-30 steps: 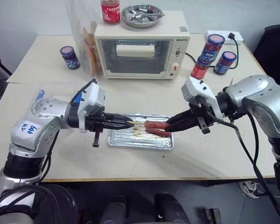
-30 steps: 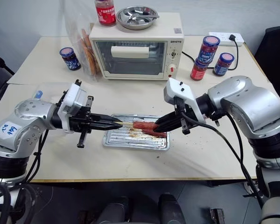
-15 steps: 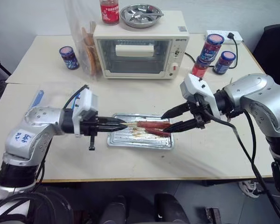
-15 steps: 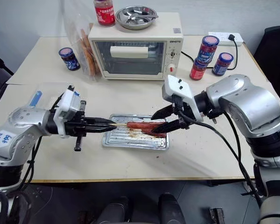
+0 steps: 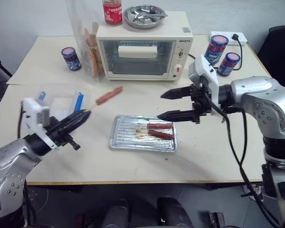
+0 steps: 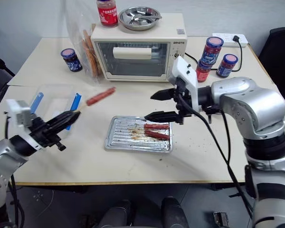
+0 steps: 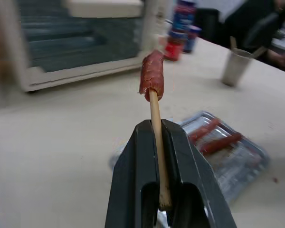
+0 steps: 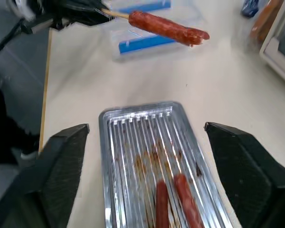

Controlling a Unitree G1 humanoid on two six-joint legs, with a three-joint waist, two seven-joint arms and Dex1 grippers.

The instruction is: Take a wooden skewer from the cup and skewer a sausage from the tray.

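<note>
**Operator:** While the skewered sausage (image 5: 109,95) is carried, what does the left eye view show?

**Technician:** The left gripper (image 5: 78,118) is clamped tight on the wooden skewer (image 5: 91,108), with the sausage on its far end, in the air over bare table between the tray (image 5: 128,143) and the toaster oven (image 5: 143,45). The right gripper (image 5: 171,104) hangs above the tray's right end with jaws spread wide, holding nothing. Two sausages lie in the tray.

**Operator:** And the right eye view?

**Technician:** Same layout. A clear plastic box with blue clips (image 6: 57,99) sits just beyond the left gripper. Jars (image 6: 218,57) stand behind the right arm, and a bag of bread (image 6: 88,45) leans beside the oven.

**Operator:** Left wrist view?

**Technician:** The stick runs straight up between the closed black fingers (image 7: 133,190) and enters the sausage at its lower end. The cup (image 7: 236,66) stands far off, past the tray. Judgement: keep the grip firm and the stick level or tip-up, so the sausage cannot slide off.

**Operator:** Right wrist view?

**Technician:** Both fingers (image 8: 61,161) stand far apart on either side of the tray, clear of its rim. Judgement: the skewering looks complete. The oven front and the plastic box are the nearest obstacles to any swing of the stick.
</note>
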